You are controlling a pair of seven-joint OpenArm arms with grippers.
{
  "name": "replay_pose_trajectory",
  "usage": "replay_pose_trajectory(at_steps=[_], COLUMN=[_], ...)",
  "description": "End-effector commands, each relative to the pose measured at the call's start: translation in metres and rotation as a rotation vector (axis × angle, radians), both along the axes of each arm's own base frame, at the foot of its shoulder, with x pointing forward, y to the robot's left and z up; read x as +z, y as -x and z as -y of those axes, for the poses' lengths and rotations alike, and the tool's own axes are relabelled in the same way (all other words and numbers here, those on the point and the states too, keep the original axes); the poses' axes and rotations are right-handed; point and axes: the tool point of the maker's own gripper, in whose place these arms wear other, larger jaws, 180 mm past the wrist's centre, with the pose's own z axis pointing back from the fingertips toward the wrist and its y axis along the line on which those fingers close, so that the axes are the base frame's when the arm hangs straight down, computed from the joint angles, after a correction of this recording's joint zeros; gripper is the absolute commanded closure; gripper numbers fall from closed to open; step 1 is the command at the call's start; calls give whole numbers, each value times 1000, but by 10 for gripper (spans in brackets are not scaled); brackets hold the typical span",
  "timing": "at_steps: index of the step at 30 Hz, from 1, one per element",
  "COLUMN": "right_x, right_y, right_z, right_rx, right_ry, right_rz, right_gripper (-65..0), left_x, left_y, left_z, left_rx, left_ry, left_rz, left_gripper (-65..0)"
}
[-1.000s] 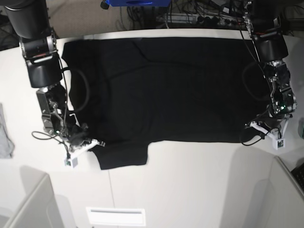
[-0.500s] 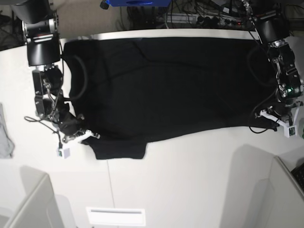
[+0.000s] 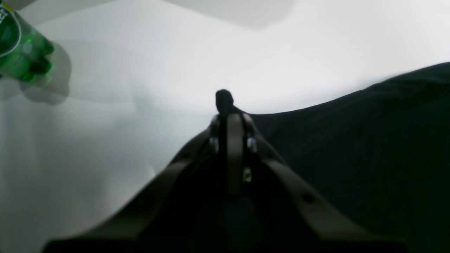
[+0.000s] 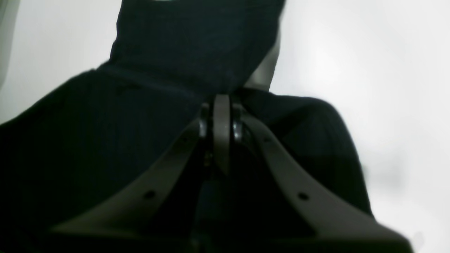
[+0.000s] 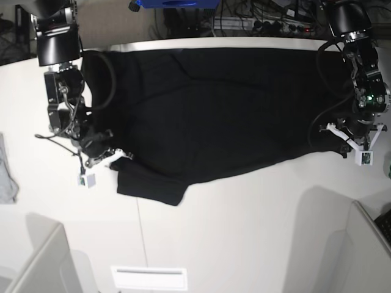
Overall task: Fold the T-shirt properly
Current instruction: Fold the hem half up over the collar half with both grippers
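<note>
A smooth white tabletop [image 5: 244, 232] carries the T-shirt [image 5: 220, 104], a broad sheet of matte black cloth spread from the base view's 12 o'clock edge down past centre, its lower hem running on a slant and one short sleeve jutting toward 7 o'clock. Soft creases ripple across the fabric. At 9 o'clock in that view the right gripper [image 5: 112, 157] has its fingers closed on the shirt's edge just above the sleeve; the right wrist view shows the dark, tapering fingers [image 4: 221, 116] pressed together with dark cloth bunched around them. At 3 o'clock the left gripper [image 5: 343, 137] pinches the opposite edge, and in the left wrist view a small nub of black fabric pokes out past the closed fingers [image 3: 235, 130]. A limp grey cloth [image 5: 6, 174] lies at the tabletop's 9 o'clock margin. A glossy green bottle [image 3: 19, 45], blurred, stands at 10 o'clock in the left wrist view.
</note>
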Motion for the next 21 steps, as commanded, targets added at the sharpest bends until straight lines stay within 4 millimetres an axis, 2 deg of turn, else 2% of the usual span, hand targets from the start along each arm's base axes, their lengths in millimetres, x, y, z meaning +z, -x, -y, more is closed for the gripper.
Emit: replay_pose_trajectory(at_steps=[1, 7, 11, 17, 21], right_x=[19, 33, 36, 37, 36], right_y=[-11, 0, 9, 27, 41], right_z=[7, 27, 34, 33, 27], right_rx=[-4, -38, -45, -35, -18], right_ry=[10, 7, 7, 11, 13], right_rz=[59, 52, 36, 34, 31], right_gripper=[0, 0, 0, 0, 0], left_x=[15, -4, -11, 4, 2], left_y=[-5, 15, 32, 50, 60], left_z=[-6, 3, -2, 1, 3], left_rx=[-5, -65, -66, -98, -110], left_ry=[-29, -31, -27, -67, -77], left_rz=[41, -27, -53, -36, -59], left_gripper=[0, 0, 0, 0, 0])
